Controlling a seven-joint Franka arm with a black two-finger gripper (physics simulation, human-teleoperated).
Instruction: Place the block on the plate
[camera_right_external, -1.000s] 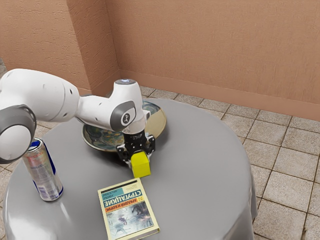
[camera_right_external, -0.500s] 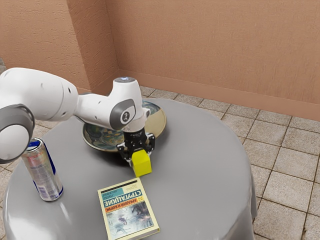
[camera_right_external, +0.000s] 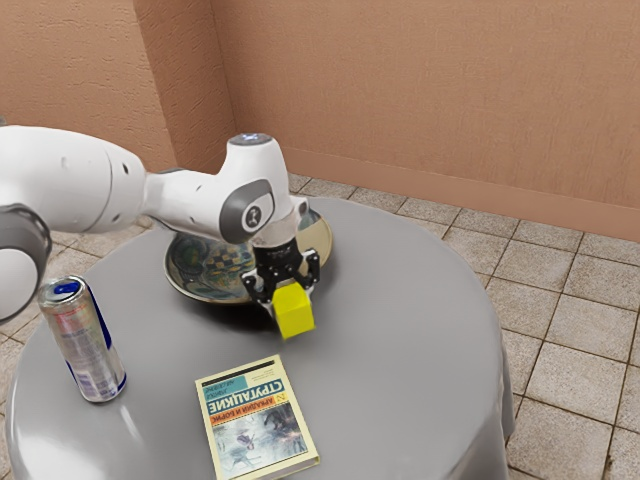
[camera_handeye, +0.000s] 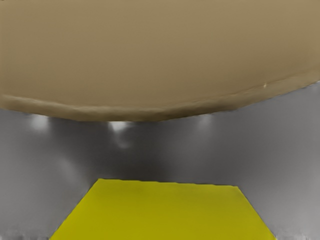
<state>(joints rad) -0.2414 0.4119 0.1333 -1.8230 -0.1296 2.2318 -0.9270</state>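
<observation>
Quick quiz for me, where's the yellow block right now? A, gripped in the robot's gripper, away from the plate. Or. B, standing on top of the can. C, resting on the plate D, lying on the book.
A: the gripper has the yellow block between its fingers, and the wrist view shows grey table between the block and the plate's rim.

Round table (camera_right_external: 410, 340) with a smooth grey covering, holding 3 things. At the exterior view's left, 1 silver-and-blue can (camera_right_external: 88, 345) stands upright. Near that view's lower edge, 1 book (camera_right_external: 262, 430) lies flat, illustrated cover up. Beyond them rests 1 wide, patterned plate (camera_right_external: 205, 268), partly tan.
</observation>
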